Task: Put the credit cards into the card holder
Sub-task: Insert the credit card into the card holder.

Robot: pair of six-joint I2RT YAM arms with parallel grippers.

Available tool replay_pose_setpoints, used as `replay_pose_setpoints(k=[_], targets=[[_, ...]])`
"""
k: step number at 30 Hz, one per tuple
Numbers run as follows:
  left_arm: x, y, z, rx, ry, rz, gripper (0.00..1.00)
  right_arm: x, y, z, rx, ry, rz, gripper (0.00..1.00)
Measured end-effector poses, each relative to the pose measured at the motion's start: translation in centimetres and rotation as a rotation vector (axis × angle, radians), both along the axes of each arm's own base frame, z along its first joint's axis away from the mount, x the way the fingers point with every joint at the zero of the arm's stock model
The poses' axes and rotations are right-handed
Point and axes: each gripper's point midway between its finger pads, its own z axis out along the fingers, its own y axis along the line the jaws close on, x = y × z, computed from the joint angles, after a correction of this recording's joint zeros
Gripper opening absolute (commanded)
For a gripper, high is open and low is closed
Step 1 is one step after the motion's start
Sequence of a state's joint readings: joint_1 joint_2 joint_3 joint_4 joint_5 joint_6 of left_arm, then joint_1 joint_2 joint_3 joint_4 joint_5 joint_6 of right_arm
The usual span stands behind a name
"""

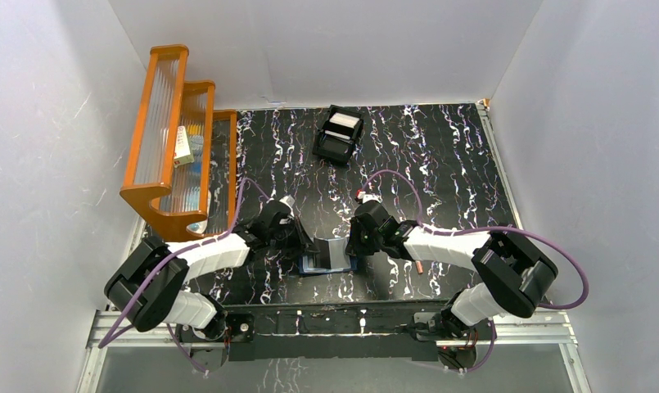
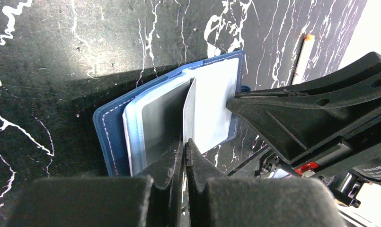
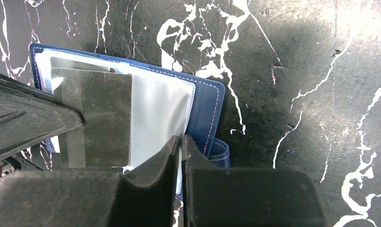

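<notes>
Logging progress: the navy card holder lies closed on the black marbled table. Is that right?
Not closed: the navy card holder lies open on the black marbled table; the left wrist view shows its clear sleeves fanned out.

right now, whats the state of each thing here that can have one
card holder: open, lying on the table
grey sleeve page: held up between the open pages
left gripper: shut on the grey sleeve page
right gripper: shut on the card holder's page edge
snap tab: unfastened
black box: open top, white cards inside
</notes>
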State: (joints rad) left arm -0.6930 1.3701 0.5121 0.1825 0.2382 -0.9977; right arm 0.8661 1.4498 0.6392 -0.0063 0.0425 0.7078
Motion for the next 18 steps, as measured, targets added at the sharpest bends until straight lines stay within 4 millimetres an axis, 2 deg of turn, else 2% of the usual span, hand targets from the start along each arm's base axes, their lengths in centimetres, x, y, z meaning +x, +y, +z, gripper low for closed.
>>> replay_pose_setpoints(k=[18], targets=[[0.07,0.24,-0.61,0.07,0.04,-0.017,0.0,-0.01,0.08,0.04,0.004,0.0,0.001,0.19]])
